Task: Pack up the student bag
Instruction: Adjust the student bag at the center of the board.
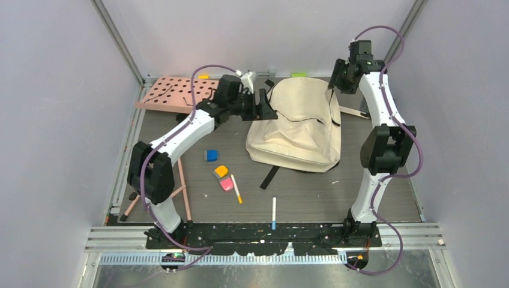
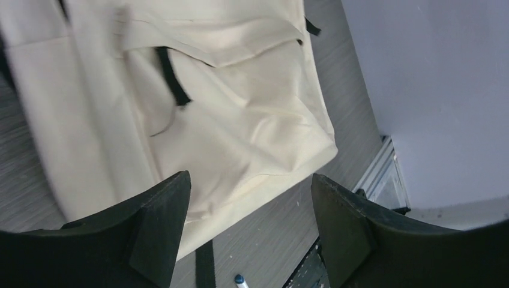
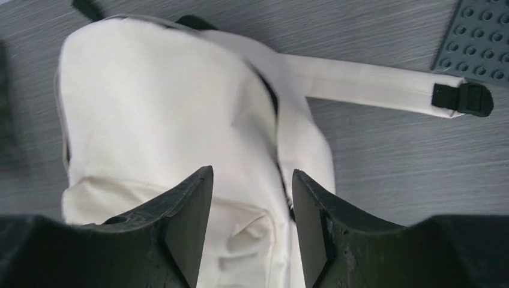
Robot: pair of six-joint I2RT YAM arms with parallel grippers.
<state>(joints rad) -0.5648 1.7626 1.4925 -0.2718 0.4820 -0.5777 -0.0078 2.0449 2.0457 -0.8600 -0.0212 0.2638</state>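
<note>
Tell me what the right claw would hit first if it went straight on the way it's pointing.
Most likely the student bag: the right claw is open and aimed at its cream fabric, with nothing showing between them, though the depth is unclear.

I see a grey table [image 1: 360, 192] with the cream backpack [image 1: 297, 123] lying flat toward its far side. Nearer me lie a blue block [image 1: 211, 155], an orange piece [image 1: 221, 171], a pink piece [image 1: 227, 184], a yellow-ended pen [image 1: 237, 189] and a blue-ended pen [image 1: 274, 213].
</note>
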